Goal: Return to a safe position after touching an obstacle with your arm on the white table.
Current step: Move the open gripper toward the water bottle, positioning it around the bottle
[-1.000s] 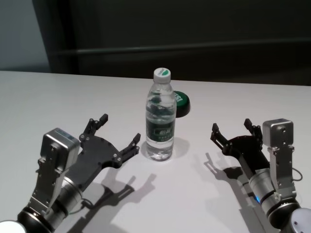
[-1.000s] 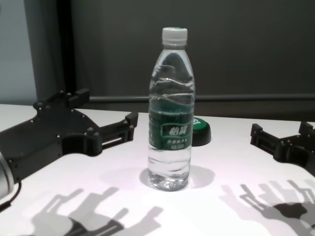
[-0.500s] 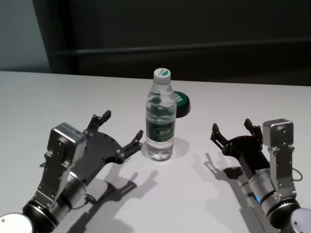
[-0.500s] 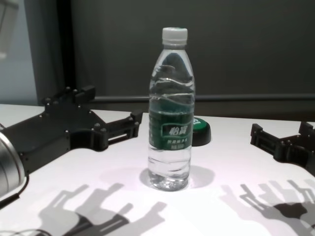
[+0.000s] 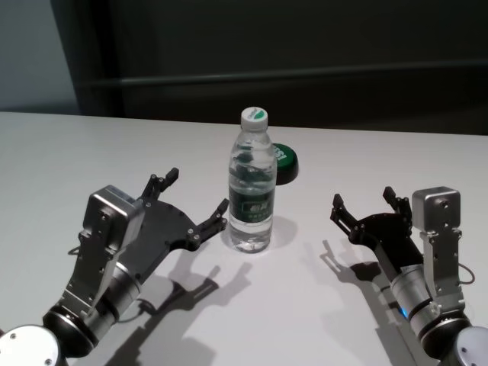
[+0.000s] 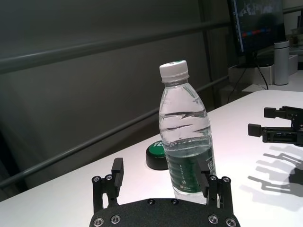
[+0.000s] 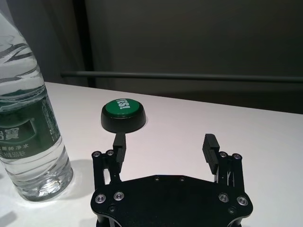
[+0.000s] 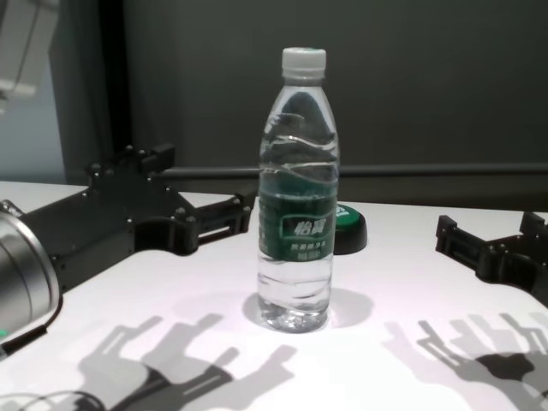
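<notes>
The obstacle, a clear water bottle (image 5: 250,191) with a white cap and green label, stands upright mid-way across the white table (image 5: 114,145). My left gripper (image 5: 197,191) is open, just left of the bottle. Its inner fingertip (image 5: 223,206) reaches the bottle's side at label height; I cannot tell if it touches. The chest view shows that finger (image 8: 224,216) next to the bottle (image 8: 298,197). The left wrist view shows the bottle (image 6: 185,137) behind one finger (image 6: 203,170). To the bottle's right, well clear of it, my right gripper (image 5: 362,197) is open and empty.
A low black disc with a green top (image 5: 286,164) lies just behind the bottle on its right, ahead of the right gripper (image 7: 165,140). A dark wall with a rail runs behind the table's far edge. A monitor (image 6: 258,23) stands far off.
My left gripper has moved forward and rightward, bringing its inner fingertip up to the bottle's side. The bottle stays upright in place. The right arm has not moved.
</notes>
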